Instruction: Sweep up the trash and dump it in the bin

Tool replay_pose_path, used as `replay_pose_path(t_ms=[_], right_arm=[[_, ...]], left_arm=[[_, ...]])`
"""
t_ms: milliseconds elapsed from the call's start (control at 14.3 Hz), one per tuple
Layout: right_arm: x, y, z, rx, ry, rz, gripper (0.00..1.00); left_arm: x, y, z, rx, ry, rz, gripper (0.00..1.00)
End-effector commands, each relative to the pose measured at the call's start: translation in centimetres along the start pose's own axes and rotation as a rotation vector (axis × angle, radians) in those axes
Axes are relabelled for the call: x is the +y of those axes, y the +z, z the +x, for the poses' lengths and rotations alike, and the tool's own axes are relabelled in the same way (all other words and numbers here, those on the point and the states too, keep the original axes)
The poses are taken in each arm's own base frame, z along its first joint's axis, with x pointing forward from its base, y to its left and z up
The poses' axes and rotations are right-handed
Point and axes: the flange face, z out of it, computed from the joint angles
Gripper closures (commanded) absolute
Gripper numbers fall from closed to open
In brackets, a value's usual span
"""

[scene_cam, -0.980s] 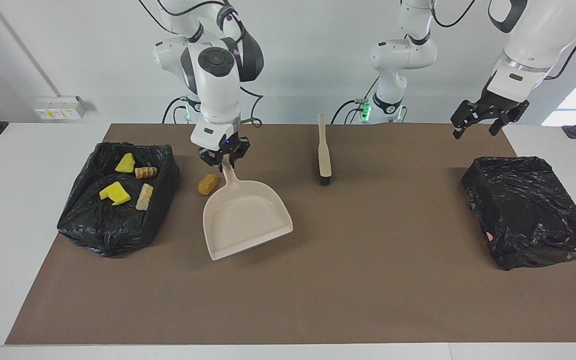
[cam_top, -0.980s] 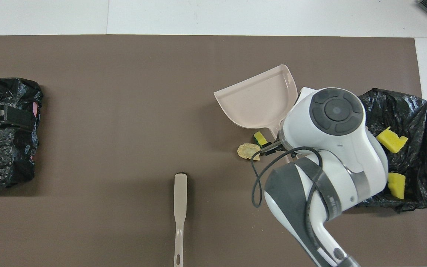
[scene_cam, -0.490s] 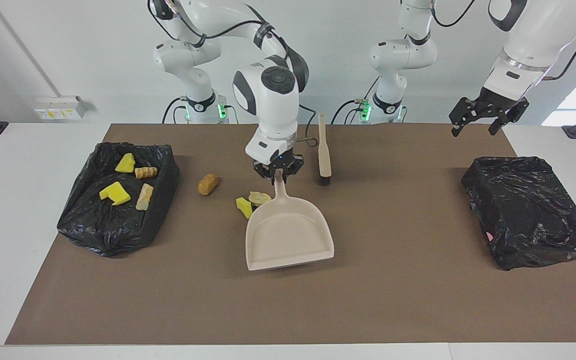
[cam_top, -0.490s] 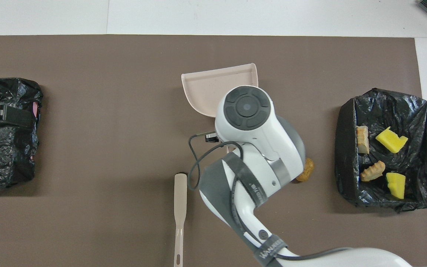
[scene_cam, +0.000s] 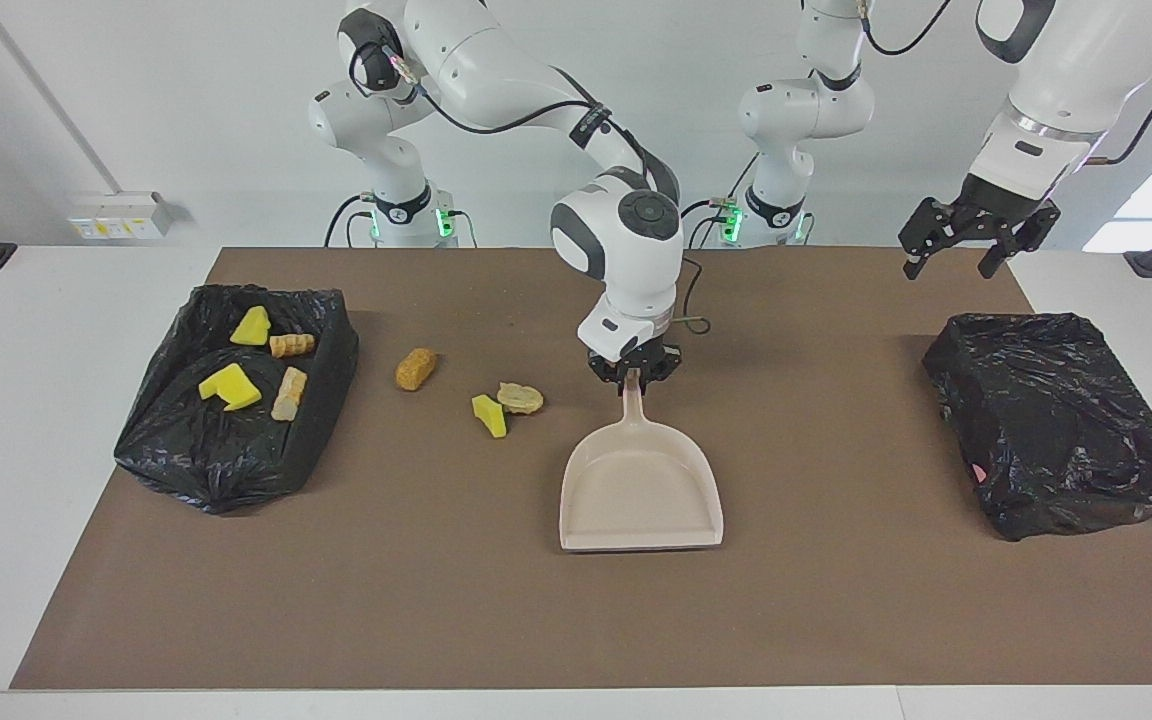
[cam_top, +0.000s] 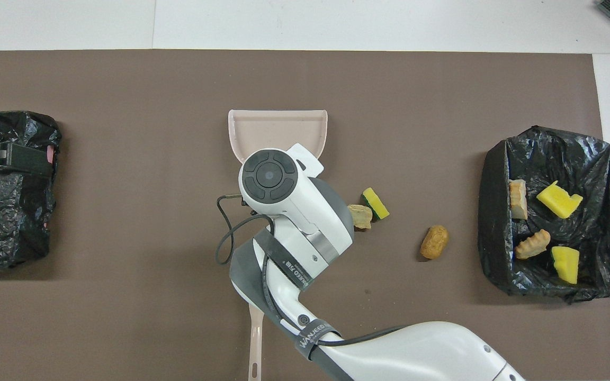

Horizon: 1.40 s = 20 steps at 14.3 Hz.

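Observation:
My right gripper (scene_cam: 633, 376) is shut on the handle of the beige dustpan (scene_cam: 641, 490), which lies flat at mid-table with its mouth pointing away from the robots (cam_top: 278, 124). Beside the handle, toward the right arm's end, lie three pieces of trash on the mat: a tan lump (scene_cam: 520, 398), a yellow sponge chunk (scene_cam: 489, 415) and a brown lump (scene_cam: 415, 369). The black-lined bin (scene_cam: 206, 460) at the right arm's end holds several more scraps. My left gripper (scene_cam: 946, 265) waits open, up in the air near the bin at the left arm's end.
A second bin wrapped in black bag (scene_cam: 1056, 420) sits at the left arm's end. Only the handle of the brush (cam_top: 254, 338) shows in the overhead view, nearer to the robots than the dustpan; the right arm hides the rest.
The right arm has carried the dustpan from beside the bin to mid-table and turned it square. The sponge chunk and tan lump now show. The left arm has not moved.

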Motion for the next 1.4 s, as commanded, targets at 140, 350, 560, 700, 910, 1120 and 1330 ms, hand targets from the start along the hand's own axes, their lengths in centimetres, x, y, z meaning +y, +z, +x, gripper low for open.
replay_pose_path(t_ms=[140, 350, 560, 700, 910, 1120, 1330], right_arm=[[-2.0, 0.4, -0.6, -0.006, 0.089, 0.122, 1.0], [-2.0, 1.4, -0.3, 0.004, 0.099, 0.119, 1.0], [-1.6, 1.8, -0.2, 0.0, 0.099, 0.114, 0.64], [-1.5, 1.6, -0.2, 0.004, 0.088, 0.113, 0.0], [-0.6, 0.1, 0.3, 0.005, 0.101, 0.111, 0.0], [-0.5, -1.7, -0.1, 0.007, 0.102, 0.122, 0.0], [1.5, -4.3, -0.8, -0.053, 0.116, 0.079, 0.0]], left_arm=[[0.0, -0.4, 0.3, 0.012, 0.008, -0.015, 0.0], [0.0, -0.4, 0.2, 0.013, 0.005, -0.013, 0.0], [-0.1, -0.5, 0.3, 0.02, -0.003, -0.012, 0.0], [-0.1, -0.4, 0.1, 0.009, -0.003, -0.013, 0.0], [0.0, -0.2, -0.1, 0.003, 0.002, -0.012, 0.0], [0.3, -0.2, -0.1, 0.002, 0.009, -0.011, 0.0], [0.4, -0.3, 0.5, 0.028, 0.014, -0.005, 0.0]])
